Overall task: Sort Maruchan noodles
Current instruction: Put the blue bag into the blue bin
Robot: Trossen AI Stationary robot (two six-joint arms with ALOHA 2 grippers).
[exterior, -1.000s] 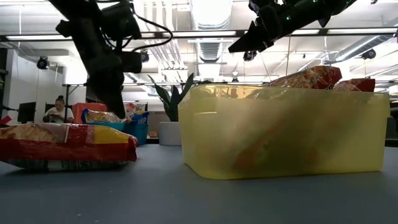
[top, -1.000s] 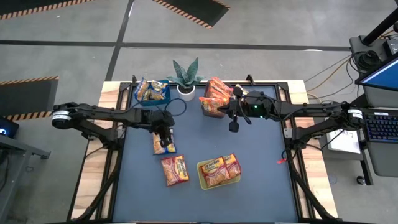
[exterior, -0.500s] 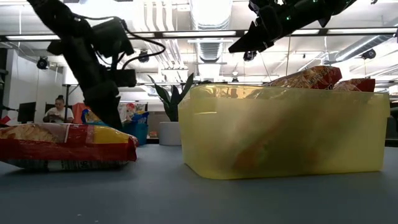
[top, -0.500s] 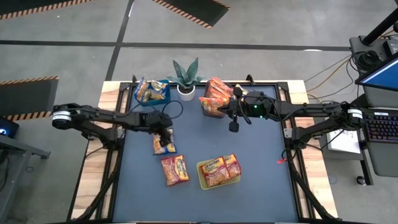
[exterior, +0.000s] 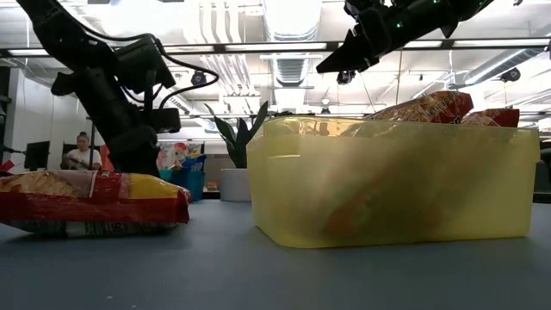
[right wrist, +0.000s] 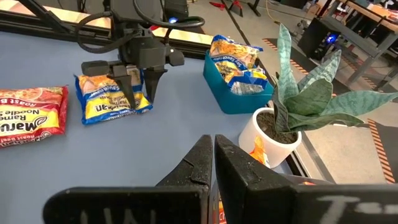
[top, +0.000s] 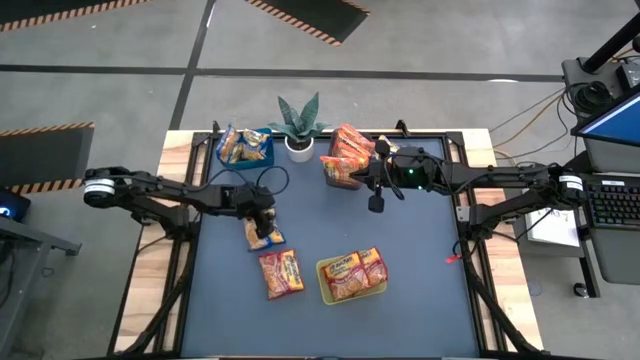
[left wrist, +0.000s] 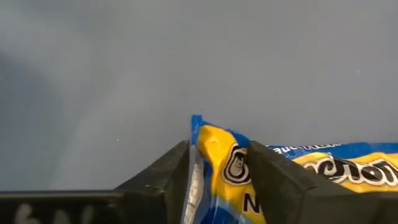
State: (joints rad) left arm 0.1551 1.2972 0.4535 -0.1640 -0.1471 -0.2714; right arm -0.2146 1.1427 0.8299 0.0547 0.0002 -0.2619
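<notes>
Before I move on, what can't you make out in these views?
- Left hand on the yellow-blue packet: the fingers straddle a corner, but whether they pinch it is unclear; in the high view the arm covers it.
- Yellow bin: low view shows only blurred shapes through its wall; the packet count is unclear.
- Bin by the plant: packets overlap; the count is unclear.
- Right hand: shut and raised; nothing visible between its fingers.

Left pincer (top: pixel 264 226) low, right pincer (top: pixel 375 203) closed
</notes>
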